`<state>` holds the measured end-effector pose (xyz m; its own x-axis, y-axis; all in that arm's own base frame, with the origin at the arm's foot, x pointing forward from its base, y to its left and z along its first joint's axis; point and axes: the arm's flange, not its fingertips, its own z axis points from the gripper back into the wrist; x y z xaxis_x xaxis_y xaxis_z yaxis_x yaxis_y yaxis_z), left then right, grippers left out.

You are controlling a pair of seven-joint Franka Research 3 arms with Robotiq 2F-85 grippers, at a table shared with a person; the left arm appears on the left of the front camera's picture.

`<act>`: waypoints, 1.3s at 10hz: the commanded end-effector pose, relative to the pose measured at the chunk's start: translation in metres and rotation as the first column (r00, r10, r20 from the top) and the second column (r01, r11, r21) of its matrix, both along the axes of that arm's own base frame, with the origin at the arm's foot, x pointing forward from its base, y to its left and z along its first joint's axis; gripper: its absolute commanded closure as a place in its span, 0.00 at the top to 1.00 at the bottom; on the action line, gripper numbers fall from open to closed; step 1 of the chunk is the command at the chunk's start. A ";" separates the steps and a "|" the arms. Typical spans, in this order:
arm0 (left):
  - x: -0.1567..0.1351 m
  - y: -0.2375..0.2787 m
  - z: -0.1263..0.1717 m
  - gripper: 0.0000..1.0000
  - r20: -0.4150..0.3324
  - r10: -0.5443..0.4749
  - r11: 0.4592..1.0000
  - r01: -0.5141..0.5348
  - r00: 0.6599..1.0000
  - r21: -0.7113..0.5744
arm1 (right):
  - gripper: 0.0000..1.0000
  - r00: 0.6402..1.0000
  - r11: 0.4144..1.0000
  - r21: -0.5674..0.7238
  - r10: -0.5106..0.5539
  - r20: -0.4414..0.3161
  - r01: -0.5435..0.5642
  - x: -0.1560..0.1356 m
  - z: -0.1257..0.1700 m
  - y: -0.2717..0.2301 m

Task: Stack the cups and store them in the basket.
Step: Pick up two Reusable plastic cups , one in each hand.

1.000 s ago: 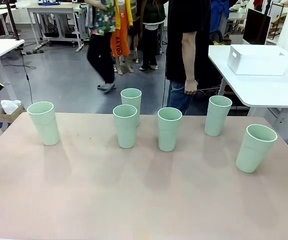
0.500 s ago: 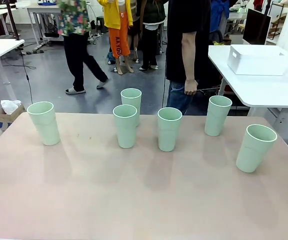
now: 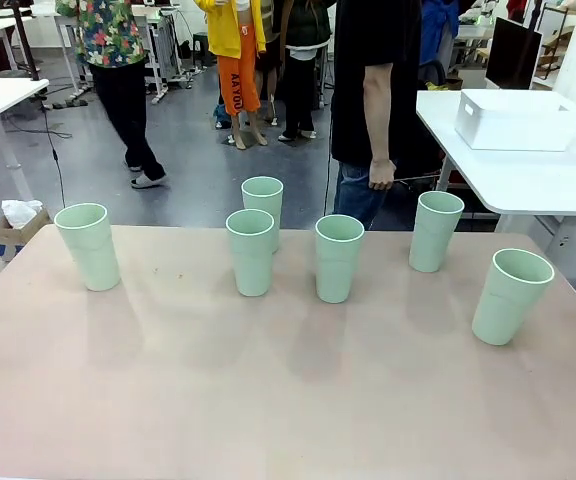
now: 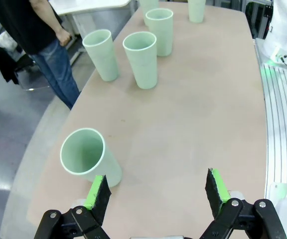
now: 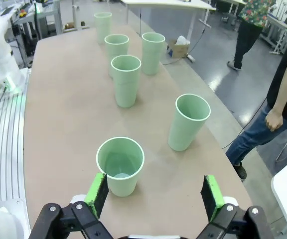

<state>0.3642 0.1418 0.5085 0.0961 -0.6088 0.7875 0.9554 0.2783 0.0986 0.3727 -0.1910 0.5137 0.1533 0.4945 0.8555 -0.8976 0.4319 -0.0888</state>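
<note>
Front view: six cups (image 3: pixel 339 258) upright on table (image 3: pixel 268 400), unstacked.

Six tall, tapered mint-green cups (image 3: pixel 339 257) stand upright, mouths up and unstacked, on the desk (image 3: pixel 268 400). The left cup (image 3: pixel 87 245) is near the far left corner, the back cup (image 3: pixel 262 205) is at the far edge, and the right cup (image 3: pixel 511 295) is by the right edge. The white rectangular basket (image 3: pixel 518 118) sits on a neighbouring white desk (image 3: pixel 568 175).
</note>
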 end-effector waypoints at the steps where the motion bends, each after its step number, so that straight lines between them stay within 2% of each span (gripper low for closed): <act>1: -0.006 -0.005 0.005 1.00 0.043 -0.020 0.999 0.021 0.999 -0.023 | 1.00 0.999 1.000 0.020 0.014 0.044 -0.015 0.000 0.001 0.001; 5: -0.024 -0.007 0.012 1.00 0.108 -0.036 0.997 0.042 0.993 -0.059 | 1.00 0.997 0.999 0.030 0.016 0.070 -0.018 -0.006 0.007 0.004; 11: -0.023 -0.003 0.015 1.00 0.136 -0.041 0.994 0.053 0.990 -0.090 | 1.00 0.997 0.999 0.049 0.016 0.080 -0.020 -0.006 0.009 0.005; 13: -0.022 -0.003 0.017 1.00 0.101 -0.030 0.997 0.036 0.994 -0.066 | 1.00 0.999 0.999 0.035 0.005 0.038 -0.006 -0.006 0.011 0.004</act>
<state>0.3419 0.1398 0.5260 -0.0012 -0.5557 0.8314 0.9487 0.2623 0.1767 0.3671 -0.1861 0.5253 0.1171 0.4621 0.8791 -0.8959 0.4311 -0.1073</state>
